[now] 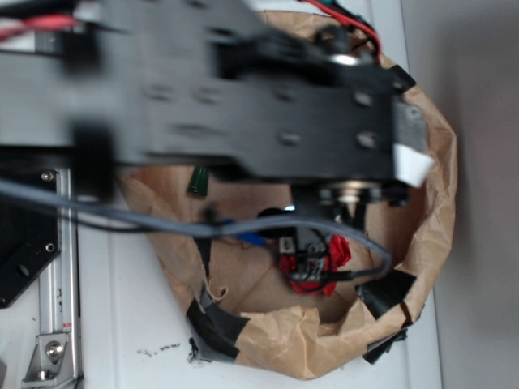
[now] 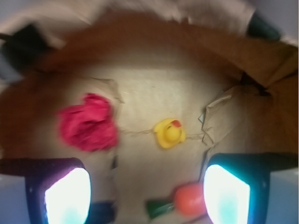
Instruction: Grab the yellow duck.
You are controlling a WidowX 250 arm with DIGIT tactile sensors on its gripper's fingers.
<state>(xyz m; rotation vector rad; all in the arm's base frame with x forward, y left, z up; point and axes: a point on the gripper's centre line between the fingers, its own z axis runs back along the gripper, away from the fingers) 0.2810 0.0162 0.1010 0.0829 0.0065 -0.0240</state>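
Brown paper forms the crumpled bag [image 2: 154,56] in which everything lies, patched at its rim with black tape [image 1: 215,320]. In the wrist view the yellow duck [image 2: 169,133] is seen on the pale paper floor, near the middle, its red-orange beak turned toward the upper right. It is found ahead of the pincer [image 2: 147,196], apart from both fingers. The pincer is spread wide, its two glowing fingers [image 2: 67,196] set far apart at the lower corners, and nothing is held between them.

A red ruffled ball [image 2: 88,122] is seen to the left of the duck, clear of it. An orange carrot [image 2: 190,198] with a green stem lies at the lower edge, between the fingers and nearer the right one.

From the exterior view the duck is not seen at all: the blurred black arm [image 1: 243,105] is stretched across the bag [image 1: 430,203] and covers most of its opening. Only a red patch [image 1: 312,263] is made out under the arm's end, and a dark green bit [image 1: 198,180] near the bag's upper left. A grey cable [image 1: 122,212] is draped across the front. The bag stands on a white counter [image 1: 130,324], beside a metal rail [image 1: 58,275].
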